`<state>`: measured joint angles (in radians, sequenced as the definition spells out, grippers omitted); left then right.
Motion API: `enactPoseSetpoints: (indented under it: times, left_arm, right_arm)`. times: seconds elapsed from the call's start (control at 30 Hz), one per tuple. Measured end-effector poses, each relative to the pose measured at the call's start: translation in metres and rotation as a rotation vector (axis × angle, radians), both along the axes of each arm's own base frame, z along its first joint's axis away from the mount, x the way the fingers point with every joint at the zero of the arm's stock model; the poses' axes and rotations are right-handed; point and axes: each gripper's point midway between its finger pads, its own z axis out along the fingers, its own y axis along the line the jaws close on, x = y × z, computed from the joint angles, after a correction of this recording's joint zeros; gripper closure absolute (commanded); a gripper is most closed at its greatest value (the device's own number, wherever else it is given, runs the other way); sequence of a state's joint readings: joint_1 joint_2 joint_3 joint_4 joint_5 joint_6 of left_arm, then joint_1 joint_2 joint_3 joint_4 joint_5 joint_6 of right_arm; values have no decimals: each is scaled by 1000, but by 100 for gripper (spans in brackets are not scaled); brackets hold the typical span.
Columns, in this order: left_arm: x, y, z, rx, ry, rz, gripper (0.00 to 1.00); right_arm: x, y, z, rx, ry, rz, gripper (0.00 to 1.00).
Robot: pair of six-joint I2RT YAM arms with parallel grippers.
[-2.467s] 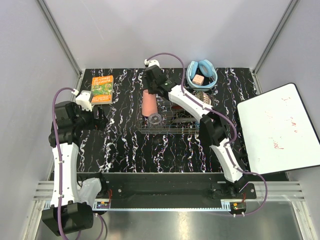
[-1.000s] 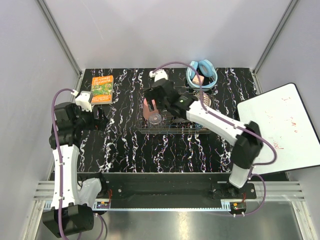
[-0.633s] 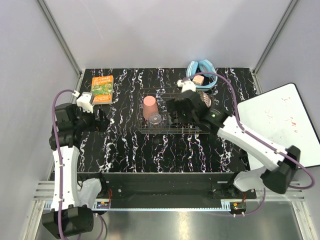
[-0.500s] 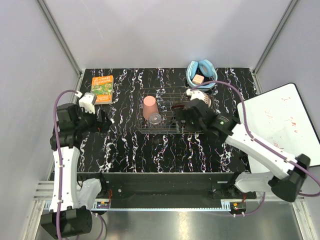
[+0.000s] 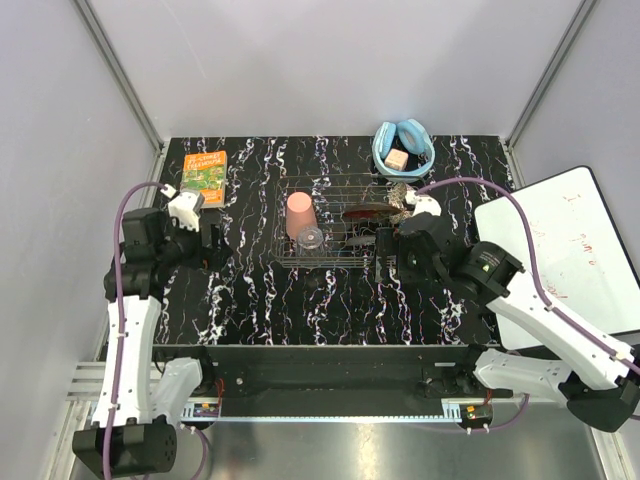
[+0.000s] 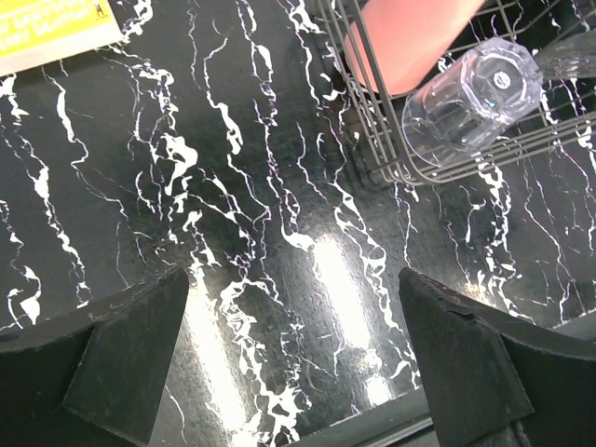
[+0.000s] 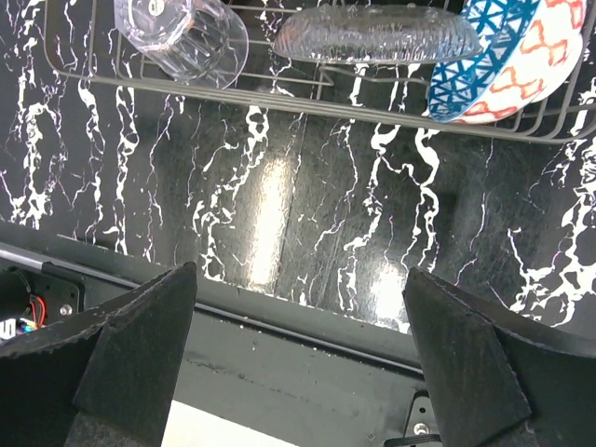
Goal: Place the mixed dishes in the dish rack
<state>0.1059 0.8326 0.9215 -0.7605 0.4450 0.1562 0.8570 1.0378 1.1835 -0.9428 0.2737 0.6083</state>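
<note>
The wire dish rack sits mid-table. At its left end are the salmon-pink cup and the small glass tumbler, standing upside down. The red plate and beige speckled bowl are at its right end. In the right wrist view, the tumbler, clear glass dish and blue patterned bowl rest inside the rack's front rail. My right gripper hangs open and empty in front of the rack. Left of the rack, my left gripper is open over bare table, with the cup and tumbler ahead.
Light-blue headphones lie behind the rack. An orange-green book is at the back left. A whiteboard leans at the right edge of the table. The table's near edge rail runs just under my right gripper.
My right arm let go of the pink cup in the rack, pulled away, and swung right and back toward the near edge. My left arm shifted slightly toward the rack.
</note>
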Motion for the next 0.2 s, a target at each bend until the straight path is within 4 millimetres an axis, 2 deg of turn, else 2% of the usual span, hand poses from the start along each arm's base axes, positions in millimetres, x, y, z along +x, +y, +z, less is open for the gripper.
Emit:
enactPoseSetpoints:
  times: [0.2]
  left_arm:
    - [-3, -2, 2, 0, -4, -5, 1]
  right_arm:
    - [-2, 1, -1, 5, 12, 8, 0]
